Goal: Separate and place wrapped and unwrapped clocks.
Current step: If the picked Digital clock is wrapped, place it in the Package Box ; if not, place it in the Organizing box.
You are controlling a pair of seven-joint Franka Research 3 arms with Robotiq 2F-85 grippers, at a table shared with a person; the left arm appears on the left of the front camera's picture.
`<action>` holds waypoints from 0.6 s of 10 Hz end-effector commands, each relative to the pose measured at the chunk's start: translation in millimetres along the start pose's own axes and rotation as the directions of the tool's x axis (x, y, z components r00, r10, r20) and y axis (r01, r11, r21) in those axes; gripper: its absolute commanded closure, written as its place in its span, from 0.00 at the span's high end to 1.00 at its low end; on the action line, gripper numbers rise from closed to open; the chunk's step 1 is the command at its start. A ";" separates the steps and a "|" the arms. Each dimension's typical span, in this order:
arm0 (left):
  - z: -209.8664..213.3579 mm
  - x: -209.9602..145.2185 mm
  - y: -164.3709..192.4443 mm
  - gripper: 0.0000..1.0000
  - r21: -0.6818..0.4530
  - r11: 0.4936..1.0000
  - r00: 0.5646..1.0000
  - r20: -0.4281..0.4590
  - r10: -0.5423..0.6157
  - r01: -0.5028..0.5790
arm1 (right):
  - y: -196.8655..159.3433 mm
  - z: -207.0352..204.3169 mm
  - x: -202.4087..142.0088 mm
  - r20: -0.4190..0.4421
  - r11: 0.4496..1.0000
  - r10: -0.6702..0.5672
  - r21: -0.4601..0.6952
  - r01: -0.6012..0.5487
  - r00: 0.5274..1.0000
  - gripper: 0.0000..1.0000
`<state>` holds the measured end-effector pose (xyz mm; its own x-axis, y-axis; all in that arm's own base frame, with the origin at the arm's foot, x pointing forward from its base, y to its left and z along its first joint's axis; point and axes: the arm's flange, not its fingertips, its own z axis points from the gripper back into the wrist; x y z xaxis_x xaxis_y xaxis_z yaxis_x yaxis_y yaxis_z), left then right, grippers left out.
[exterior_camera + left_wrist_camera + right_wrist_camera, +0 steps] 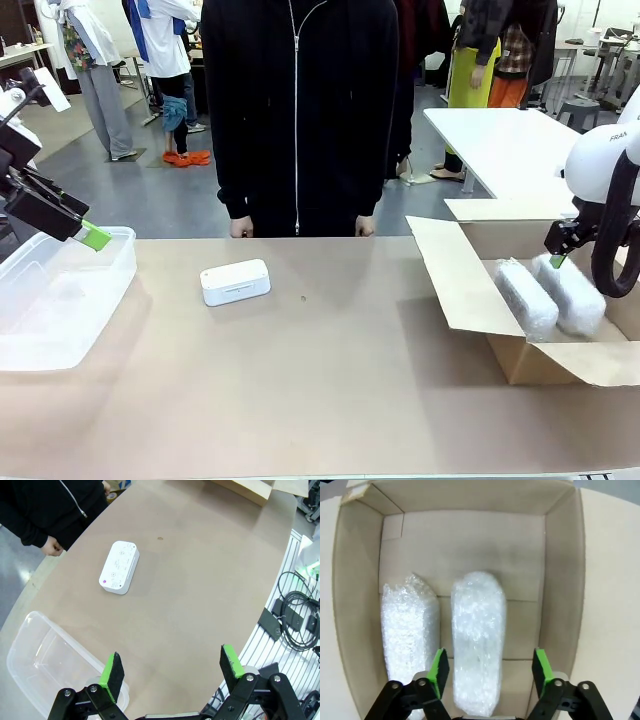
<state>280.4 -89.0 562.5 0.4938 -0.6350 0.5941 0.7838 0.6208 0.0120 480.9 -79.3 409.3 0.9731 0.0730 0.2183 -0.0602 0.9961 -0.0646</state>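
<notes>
Right gripper (489, 655), pointing down into brown cardboard box (560, 580), open astride whitish bubble-wrapped oblong clock (477, 615), not gripping; left wrist view: left gripper (171, 652) wide open, empty.

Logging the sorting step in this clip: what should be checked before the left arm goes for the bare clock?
1. Wrapped clocks side by side inside the cardboard box: ok.
2. Right gripper open, astride one wrapped clock, not clamping it: ok.
3. Left gripper open, nothing between its pads: ok.
4. Bare clock lying flat on the table, nothing against it: ok.
5. Person's hands at the far edge, apart from the bare clock: ok.
6. Clear bin open-topped, nothing seen inside: ok.
</notes>
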 end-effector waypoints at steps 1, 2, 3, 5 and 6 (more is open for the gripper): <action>-0.9 -0.5 0.2 1.00 -0.014 1.000 1.000 0.005 0.003 -0.003 | -0.2 4.3 -2.4 -0.019 1.000 -0.002 -0.010 0.002 1.000 1.00; -0.9 -0.5 0.2 1.00 -0.014 1.000 1.000 0.005 0.003 -0.003 | 0.6 7.7 -3.2 -0.019 1.000 0.013 -0.002 -0.013 1.000 1.00; -0.9 -0.5 0.2 1.00 -0.014 1.000 1.000 0.005 0.003 -0.003 | 2.4 10.1 -4.5 -0.027 0.999 0.032 0.007 -0.032 0.999 1.00; -0.9 -0.5 0.2 1.00 -0.014 1.000 1.000 0.005 0.003 -0.003 | 6.4 17.1 -6.7 -0.027 0.998 0.056 0.007 -0.056 0.998 1.00; -0.9 -0.5 0.2 1.00 -0.014 1.000 1.000 0.005 0.003 -0.003 | 8.7 27.7 -10.4 -0.014 0.997 0.076 0.019 -0.076 0.997 1.00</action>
<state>280.5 -89.0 562.4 0.4939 -0.6350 0.5941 0.7838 0.6209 0.0120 472.6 -71.2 424.1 0.9734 0.1148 0.1982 -0.1037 0.9924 -0.0657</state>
